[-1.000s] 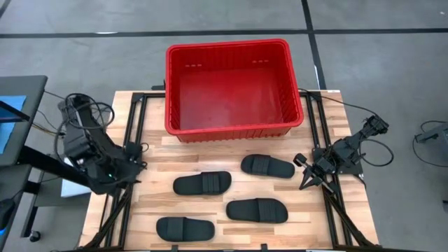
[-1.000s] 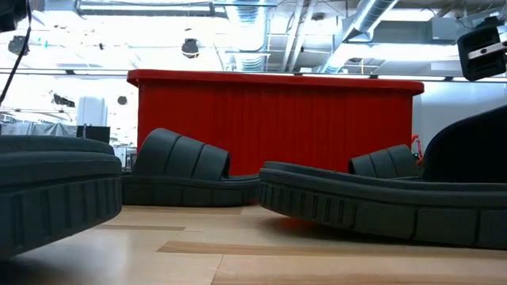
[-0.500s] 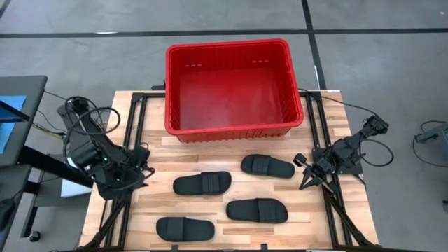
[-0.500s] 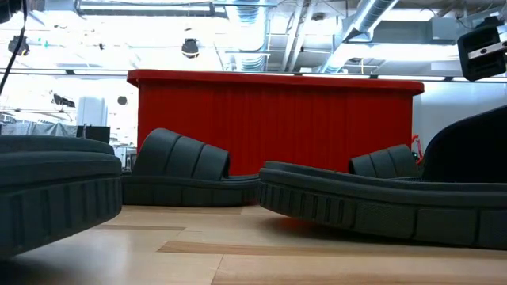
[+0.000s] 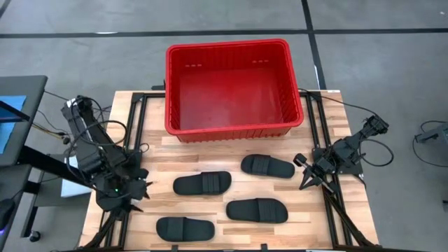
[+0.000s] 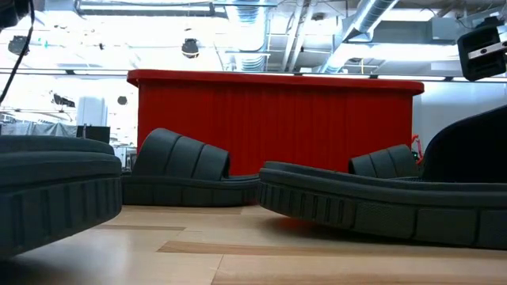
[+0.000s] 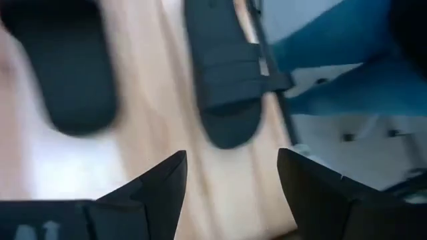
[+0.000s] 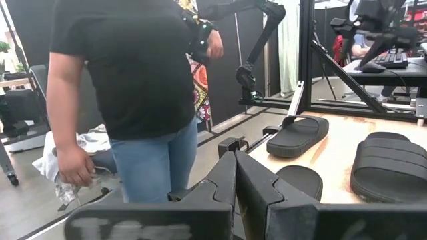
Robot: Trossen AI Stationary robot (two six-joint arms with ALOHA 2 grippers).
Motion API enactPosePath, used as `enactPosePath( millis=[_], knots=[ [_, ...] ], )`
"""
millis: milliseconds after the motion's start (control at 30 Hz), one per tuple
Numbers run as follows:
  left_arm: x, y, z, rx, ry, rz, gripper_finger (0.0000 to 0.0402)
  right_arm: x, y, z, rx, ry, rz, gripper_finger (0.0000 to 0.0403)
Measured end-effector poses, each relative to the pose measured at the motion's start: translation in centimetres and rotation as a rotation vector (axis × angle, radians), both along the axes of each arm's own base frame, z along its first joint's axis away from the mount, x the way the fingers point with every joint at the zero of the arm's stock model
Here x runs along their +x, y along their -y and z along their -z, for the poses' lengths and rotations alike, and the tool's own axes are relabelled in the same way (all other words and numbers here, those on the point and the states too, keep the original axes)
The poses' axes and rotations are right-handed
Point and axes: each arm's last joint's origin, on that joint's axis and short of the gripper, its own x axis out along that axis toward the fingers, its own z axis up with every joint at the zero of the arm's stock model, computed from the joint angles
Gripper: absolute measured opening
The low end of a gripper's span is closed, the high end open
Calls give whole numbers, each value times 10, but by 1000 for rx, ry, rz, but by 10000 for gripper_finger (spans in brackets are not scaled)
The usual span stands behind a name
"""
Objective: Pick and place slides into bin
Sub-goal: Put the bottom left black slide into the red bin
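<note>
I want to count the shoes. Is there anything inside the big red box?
No shoes inside. From above, the red box shows only its bare red floor. All four black slides lie on the wooden table in front of it. Nothing in it is hidden.

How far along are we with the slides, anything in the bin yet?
Nothing done yet: the red bin is empty. All four slides lie on the table: near the bin, centre, front right, front left. In hand: the left gripper, jaws open, hovers beside the front left slide. The right gripper waits shut at the table's right edge.
</note>
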Motion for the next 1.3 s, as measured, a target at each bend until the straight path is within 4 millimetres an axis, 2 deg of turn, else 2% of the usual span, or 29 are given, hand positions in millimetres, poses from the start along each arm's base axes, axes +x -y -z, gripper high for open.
enactPosePath(
  millis=[100, 200, 433, 633, 933, 1300],
  knots=[
    [-3, 5, 8, -70, -46, -13, 226, 0, 0, 0, 0, 0, 0, 0],
    [-2, 10, 12, -110, -19, -19, 226, 0, 0, 0, 0, 0, 0, 0],
    [5, 18, 25, -144, -122, -201, 226, 0, 0, 0, 0, 0, 0, 0],
    [21, 32, 47, -117, -210, -373, 226, 0, 0, 0, 0, 0, 0, 0],
    [46, 56, 85, -98, -352, -421, 226, 0, 0, 0, 0, -1, 0, 0],
    [67, 64, 126, -53, -524, -472, 226, 0, 0, 0, 0, 0, 0, 0]
  ],
)
